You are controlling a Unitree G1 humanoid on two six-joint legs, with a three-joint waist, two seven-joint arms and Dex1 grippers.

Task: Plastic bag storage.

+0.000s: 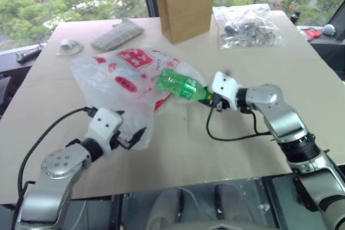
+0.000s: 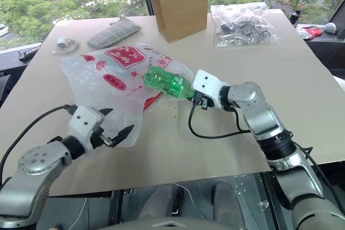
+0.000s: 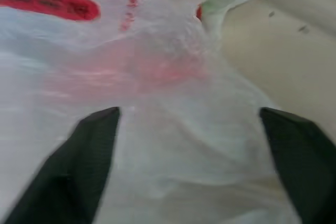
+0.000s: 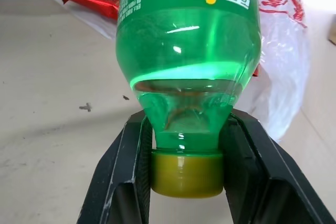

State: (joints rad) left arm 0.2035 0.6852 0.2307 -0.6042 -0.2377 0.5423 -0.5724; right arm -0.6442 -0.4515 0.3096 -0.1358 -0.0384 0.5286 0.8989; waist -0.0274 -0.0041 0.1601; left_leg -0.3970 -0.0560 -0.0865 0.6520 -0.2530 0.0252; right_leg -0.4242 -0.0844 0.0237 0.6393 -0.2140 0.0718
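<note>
right gripper [image 4: 186, 177] clamping bottle [image 4: 186, 51] neck, plastic bag [image 3: 173, 129] perhaps unheld

Both head views look forward and steeply down over the table [image 1: 178, 154], sharing nearly the same scene, with windows at twelve o'clock. The left wrist view sits very close over the plastic bag [image 3: 173, 129], facing along its film. The right wrist view looks closely along the green bottle [image 4: 186, 56] toward the bag beyond.

Far edge of table [image 1: 302, 111] blocked by brown paper bag [image 1: 184, 4], clear parts bag [image 1: 247, 25], grey cloth [image 1: 117, 35]. Near edge and right side open.
</note>
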